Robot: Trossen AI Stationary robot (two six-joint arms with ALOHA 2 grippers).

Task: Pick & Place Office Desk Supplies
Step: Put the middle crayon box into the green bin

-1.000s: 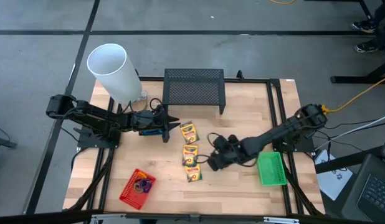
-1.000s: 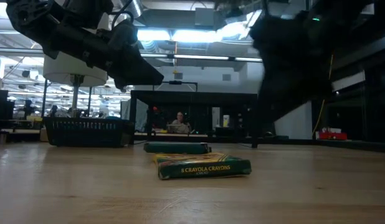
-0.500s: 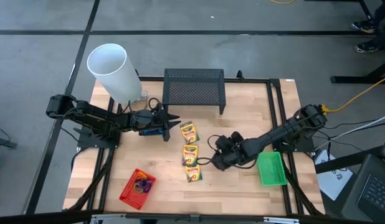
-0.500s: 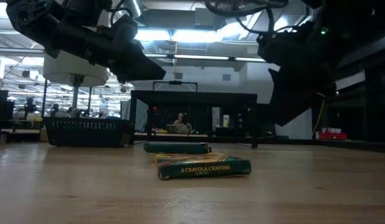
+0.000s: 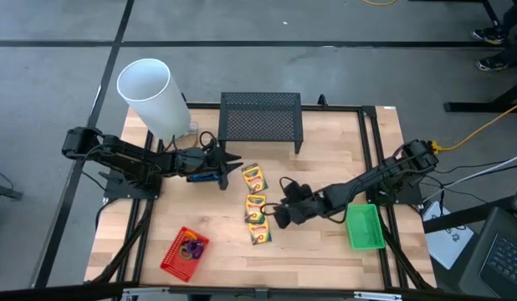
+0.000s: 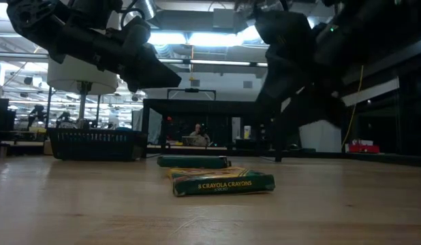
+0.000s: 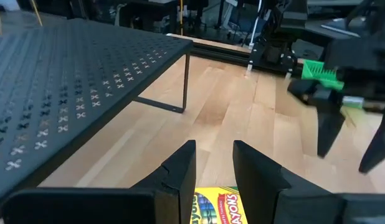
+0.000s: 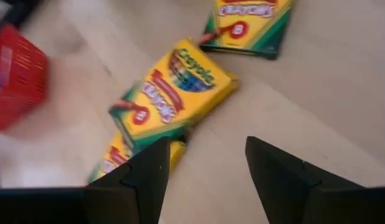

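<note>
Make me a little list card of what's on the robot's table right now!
crayon boxes: three in a row mid-table
red basket: front left, purple loop inside
green basket: front right
black mesh stand: at the back
white cylinder: back left
right gripper: open, beside the middle crayon box
left gripper: near the back crayon box, empty

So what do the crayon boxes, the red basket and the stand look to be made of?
Crayon boxes: printed card, probably; folded edges and a slight sheen. Red basket: fine mesh with a rim, metal or plastic, cannot tell. Stand: thin dark matt sheet with punched holes on thin legs, likely painted metal.
</note>
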